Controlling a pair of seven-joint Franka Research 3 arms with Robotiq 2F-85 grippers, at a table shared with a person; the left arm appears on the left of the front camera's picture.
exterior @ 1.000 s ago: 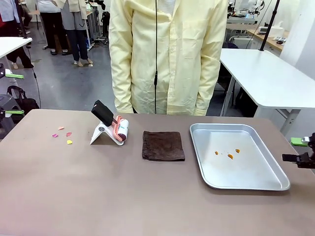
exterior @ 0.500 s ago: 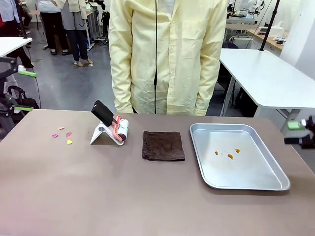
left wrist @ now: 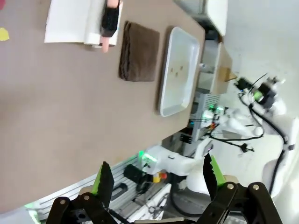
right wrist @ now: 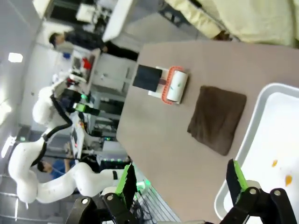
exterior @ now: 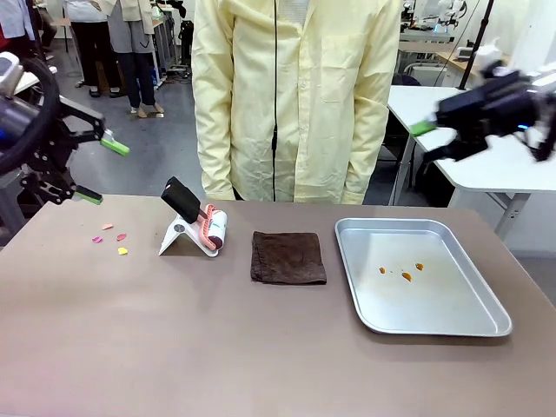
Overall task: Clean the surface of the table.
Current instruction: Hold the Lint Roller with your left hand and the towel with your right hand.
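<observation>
Now left tool (exterior: 101,172) & right tool (exterior: 427,142), wide, empty, sit high, at upper corners; counter (exterior: 261,347) scraps (exterior: 111,236) untouched.

A lint roller (exterior: 213,230) rests on a white stand (exterior: 177,237) beside a brown cloth (exterior: 287,257) and a metal tray (exterior: 439,300).

Behind lies a grey floor (exterior: 156,165) (people (exterior: 135,52) stand on it far off), with a white-topped table (exterior: 495,178) at the right.
</observation>
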